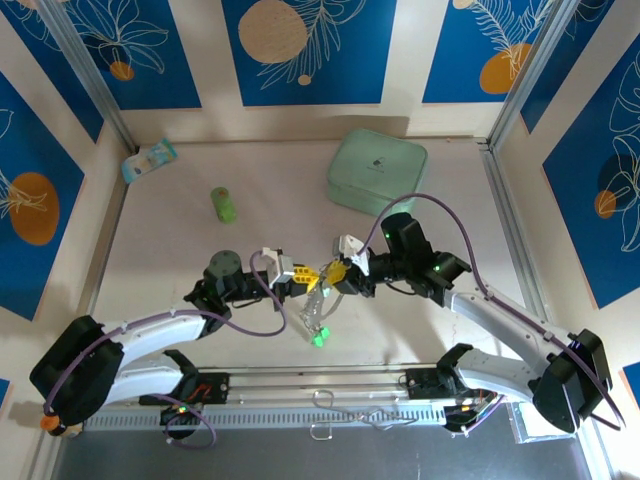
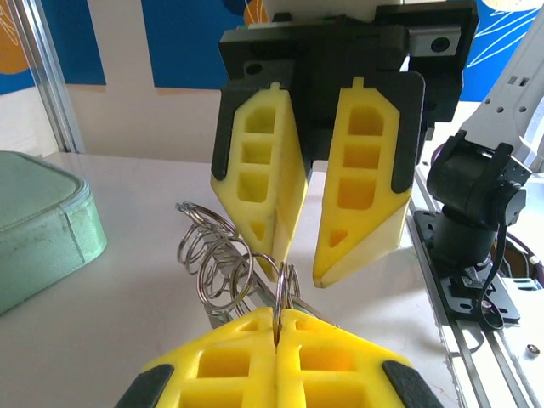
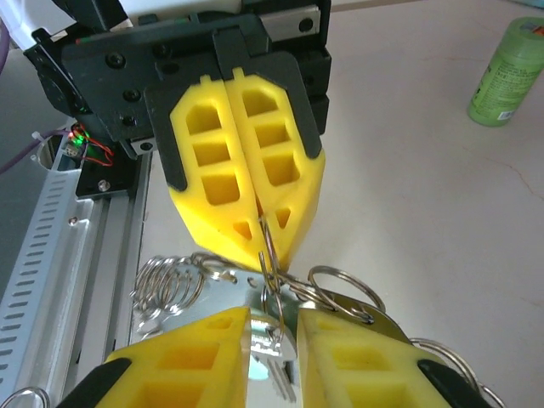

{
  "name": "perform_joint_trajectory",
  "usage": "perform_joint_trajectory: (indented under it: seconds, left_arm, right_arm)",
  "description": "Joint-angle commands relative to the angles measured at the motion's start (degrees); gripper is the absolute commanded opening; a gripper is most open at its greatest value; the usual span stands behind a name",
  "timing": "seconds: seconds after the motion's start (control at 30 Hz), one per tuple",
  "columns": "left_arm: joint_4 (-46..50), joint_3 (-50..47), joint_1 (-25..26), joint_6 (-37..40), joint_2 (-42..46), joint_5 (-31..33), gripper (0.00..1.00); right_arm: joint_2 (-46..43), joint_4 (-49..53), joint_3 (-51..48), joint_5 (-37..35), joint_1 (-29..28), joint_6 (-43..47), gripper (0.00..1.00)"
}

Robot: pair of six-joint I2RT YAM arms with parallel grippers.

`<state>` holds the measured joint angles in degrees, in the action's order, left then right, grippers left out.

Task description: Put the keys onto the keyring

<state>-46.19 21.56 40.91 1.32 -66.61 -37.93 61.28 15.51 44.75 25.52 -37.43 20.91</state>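
Observation:
Both grippers meet tip to tip over the middle of the table. My left gripper is shut on the keyring, a thin silver ring standing edge-on between its yellow pads. A cluster of silver split rings hangs from it, with the keys dangling below, their green heads lowest. My right gripper faces it with jaws apart. A silver key lies in the gap between its fingers; I cannot see the pads pressing on it.
A mint-green rounded case sits at the back right and an upright green cylinder at the back left. A small packet lies in the far left corner. The metal rail runs along the near edge.

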Motion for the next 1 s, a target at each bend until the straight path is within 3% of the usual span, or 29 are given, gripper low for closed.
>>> perform_joint_trajectory:
  seconds: [0.0,0.13,0.3,0.53,0.7,0.97]
  left_arm:
    - [-4.32,-0.03,0.22,-0.79,0.60,-1.48,0.00]
    - [-4.56,0.14,0.23,-0.88,0.43,-1.57,0.00]
    - [-5.52,-0.01,0.23,-1.30,0.49,-1.62,0.00]
    - [-13.95,-0.21,0.19,-5.37,-1.99,-4.08,0.00]
    - [-11.84,-0.29,0.23,-3.66,-2.36,-3.29,0.00]
    - [-12.46,-0.23,0.23,-4.26,-3.41,-3.55,0.00]
  right_arm:
    - [-0.98,1.63,-0.46,0.23,0.05,-0.24,0.21]
    - [-0.59,0.35,-0.29,1.37,-0.19,-1.06,0.15]
    - [0.09,-1.53,-0.49,2.20,-0.28,-2.09,0.01]
    - [3.03,-3.51,-1.36,2.18,-1.15,-2.80,0.00]
    - [-1.56,-5.08,-3.23,0.77,-0.55,-2.67,0.21]
    - [-4.06,-9.93,-5.44,-0.58,-1.53,-2.45,0.24]
